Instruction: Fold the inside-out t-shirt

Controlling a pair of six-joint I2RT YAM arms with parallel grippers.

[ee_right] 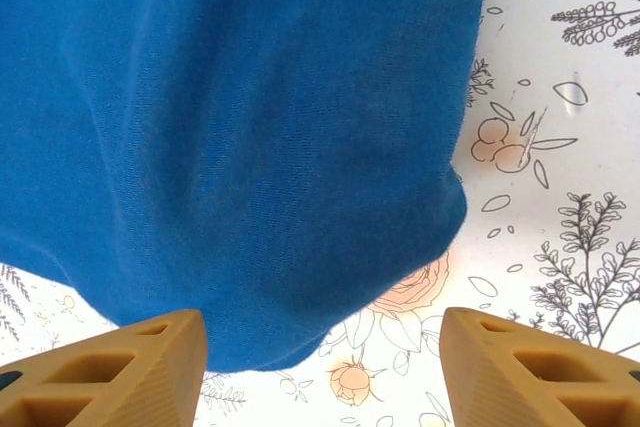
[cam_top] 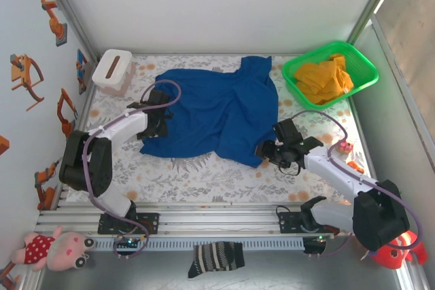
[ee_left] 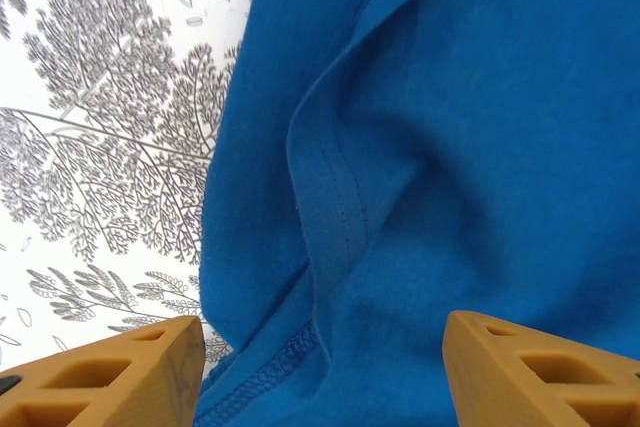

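While both stand released, you seat left gripper on stitched hem of royal-blue cloth t-shirt, right gripper on near-right corner; pinch evenly.

T-shirt: solid royal blue. Table cover: white, grey leaf and orange flower print. Basket: green. Garment inside: yellow-orange.

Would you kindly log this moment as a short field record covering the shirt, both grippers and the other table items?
shirt: blue t-shirt, crumpled on the floral table, not yet folded
left gripper: open, over the shirt's stitched hem
right gripper: open, at a shirt corner
basket: green basket, far right, holding yellow-orange cloth
box: white box, far left
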